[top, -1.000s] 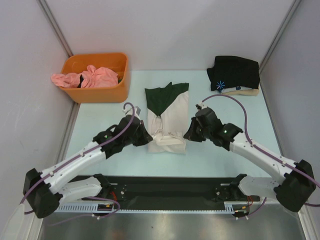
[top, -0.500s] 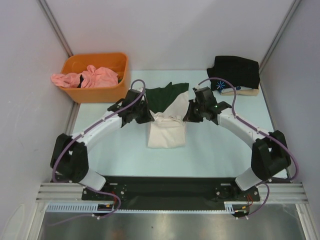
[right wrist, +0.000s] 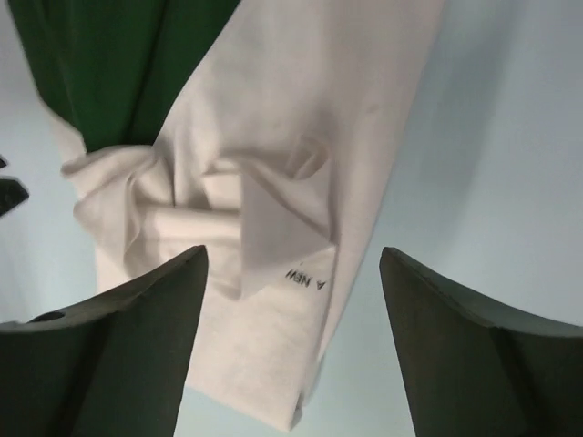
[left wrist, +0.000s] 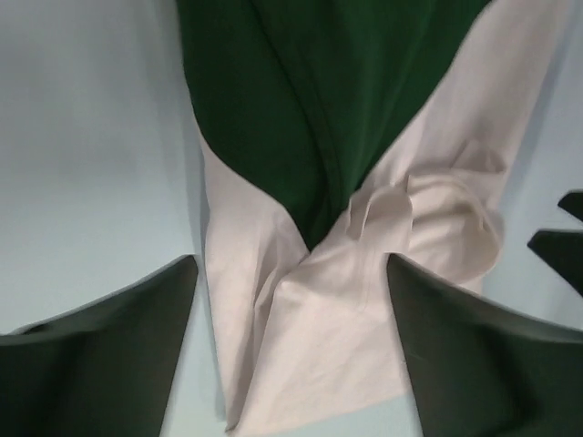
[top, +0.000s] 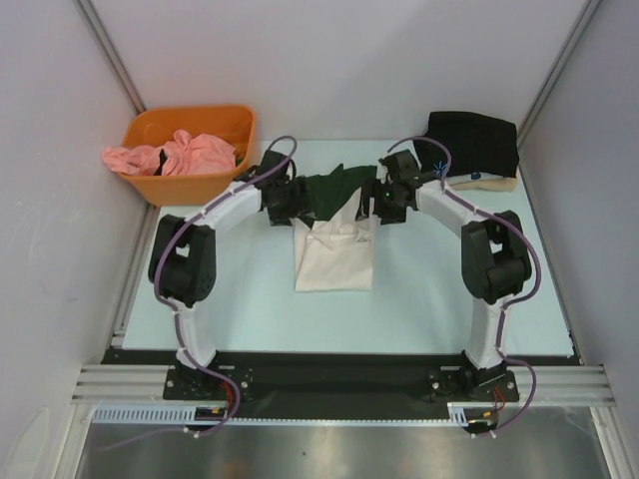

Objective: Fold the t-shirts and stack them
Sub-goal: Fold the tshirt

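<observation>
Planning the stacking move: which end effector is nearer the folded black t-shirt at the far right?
Right. The right end effector is at the right edge of the cream shirt, diagonally near-left of the black t-shirt; the left end effector is across the cream shirt, farther off.

Soft, even light falls from above in the overhead view, bright without harshness. The pale bench (top: 429,289) carries only faint, short shadows beneath the arms, and the metal rail (top: 339,449) at the near edge gives a dull sheen. Both wrist views are softer. The dark fingers of the left end effector (left wrist: 291,273) and right end effector (right wrist: 293,259) are smeared and out of focus. The folds of the cream t-shirt (left wrist: 328,337) look slightly blurred, with gentle grey shading on the bench beside it.
</observation>
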Motion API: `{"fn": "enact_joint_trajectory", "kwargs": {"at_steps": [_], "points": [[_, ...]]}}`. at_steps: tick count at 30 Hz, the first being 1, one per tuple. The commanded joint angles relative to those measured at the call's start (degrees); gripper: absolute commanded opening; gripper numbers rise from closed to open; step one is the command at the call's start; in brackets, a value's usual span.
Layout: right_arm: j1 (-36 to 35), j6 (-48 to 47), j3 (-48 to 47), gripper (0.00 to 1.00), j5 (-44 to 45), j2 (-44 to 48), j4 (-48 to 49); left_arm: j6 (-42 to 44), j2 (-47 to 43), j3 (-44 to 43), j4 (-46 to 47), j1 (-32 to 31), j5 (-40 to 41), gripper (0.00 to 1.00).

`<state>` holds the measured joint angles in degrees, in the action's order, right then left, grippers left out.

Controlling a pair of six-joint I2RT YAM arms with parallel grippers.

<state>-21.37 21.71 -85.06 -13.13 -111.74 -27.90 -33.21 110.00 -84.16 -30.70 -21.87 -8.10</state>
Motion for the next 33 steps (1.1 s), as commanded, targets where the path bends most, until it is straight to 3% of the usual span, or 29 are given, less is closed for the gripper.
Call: {"fn": "enact_joint_trajectory", "kwargs": {"at_steps": [1,4,6,12,15,21,28,33], "points": [[2.9,-4.0,-6.7,0.85,1.1,-0.1,-5.0,1.9,1.4,-8.4,-6.2,2.0,-0.2,0.98],[3.3,-3.8,-3.9,0.86,1.6,6.7,-5.0,2.4,-5.4,-4.1,-5.4,1.9,1.4,1.00],[2.7,-2.6,5.0,0.86,1.3,12.0,-3.0,2.1,-10.3,0.3,-4.1,1.9,1.9,1.00],[-3.7,6.5,31.4,0.85,-2.2,29.7,7.2,-0.4,-28.5,24.8,6.5,1.7,-3.2,0.96],[-7.1,10.3,37.3,0.85,-1.6,34.2,10.8,-1.5,-34.8,35.2,11.8,1.0,-5.0,0.95],[-8.5,12.0,42.9,0.83,-2.1,31.7,17.5,-3.8,-37.7,46.7,21.5,-1.3,-7.6,0.94],[-8.3,12.8,44.2,0.75,-4.5,23.9,25.5,-5.8,-32.7,50.0,29.2,-3.0,-8.5,0.93],[-8.3,13.4,45.0,0.62,-5.3,19.5,29.5,-6.6,-27.8,50.6,33.3,-3.9,-9.2,0.84]]}}
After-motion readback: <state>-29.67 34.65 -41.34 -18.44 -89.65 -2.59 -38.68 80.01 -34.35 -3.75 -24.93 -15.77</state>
